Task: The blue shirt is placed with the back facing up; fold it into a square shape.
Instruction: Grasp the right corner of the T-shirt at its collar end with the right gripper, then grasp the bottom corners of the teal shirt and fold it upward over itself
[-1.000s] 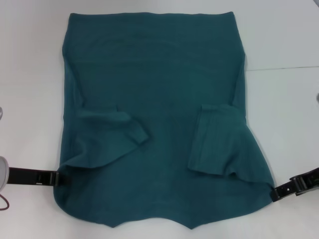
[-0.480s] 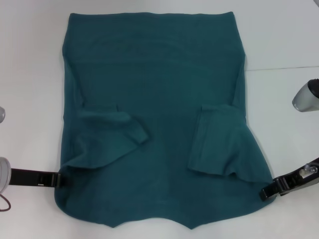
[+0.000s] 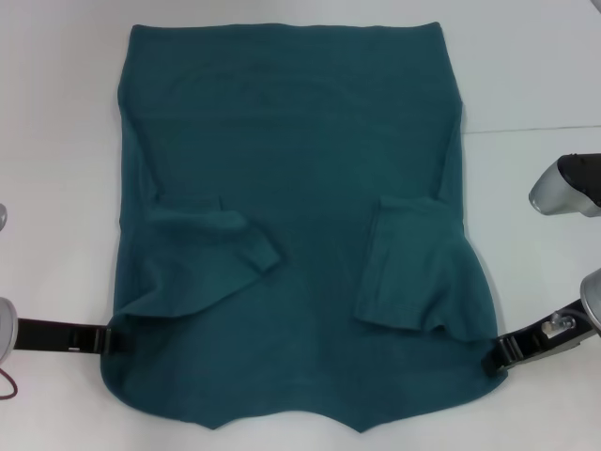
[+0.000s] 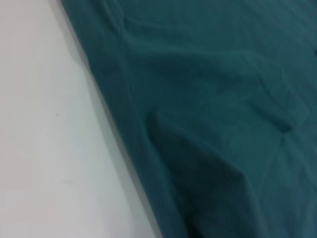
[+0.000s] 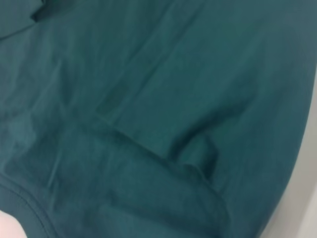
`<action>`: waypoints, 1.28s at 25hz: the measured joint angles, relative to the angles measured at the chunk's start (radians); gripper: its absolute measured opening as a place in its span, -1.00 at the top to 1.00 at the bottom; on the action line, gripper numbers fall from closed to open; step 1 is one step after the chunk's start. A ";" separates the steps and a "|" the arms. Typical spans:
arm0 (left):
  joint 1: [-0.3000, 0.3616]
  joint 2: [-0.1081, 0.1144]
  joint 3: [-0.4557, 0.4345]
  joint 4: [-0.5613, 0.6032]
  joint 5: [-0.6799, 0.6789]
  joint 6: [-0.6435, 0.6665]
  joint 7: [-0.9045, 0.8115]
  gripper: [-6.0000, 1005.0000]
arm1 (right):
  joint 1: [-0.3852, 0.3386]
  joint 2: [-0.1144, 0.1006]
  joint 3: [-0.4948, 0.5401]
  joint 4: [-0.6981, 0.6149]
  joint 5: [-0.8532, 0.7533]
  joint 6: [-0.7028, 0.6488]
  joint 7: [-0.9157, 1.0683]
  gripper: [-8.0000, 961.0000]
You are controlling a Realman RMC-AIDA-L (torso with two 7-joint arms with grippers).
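You are not getting a clear look at either hand's fingertips: the left hand (image 3: 105,338) is meeting the blue shirt (image 3: 291,169) at its left edge and the right hand (image 3: 496,355) at its lower right corner, so whether they are gripping cloth cannot be told. No writing or label is showing on the shirt. It is lying flat on the white counter (image 3: 56,113), plain dark teal, both sleeves folded inward over the body, its near edge fully visible in the head view.
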 joint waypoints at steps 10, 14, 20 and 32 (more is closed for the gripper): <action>-0.002 -0.001 -0.009 0.003 -0.007 0.000 -0.007 0.98 | 0.002 -0.006 0.017 -0.004 0.001 -0.023 -0.047 0.87; 0.002 -0.003 -0.031 0.014 -0.012 -0.001 -0.008 0.98 | 0.011 -0.009 0.053 -0.016 -0.005 -0.082 -0.094 0.87; 0.035 -0.010 -0.059 0.029 -0.063 0.015 -0.008 0.98 | 0.012 -0.029 0.070 -0.050 -0.007 -0.124 -0.108 0.87; 0.129 -0.023 -0.104 0.032 -0.199 0.089 -0.027 0.98 | 0.015 -0.061 0.136 -0.054 -0.050 -0.130 -0.134 0.87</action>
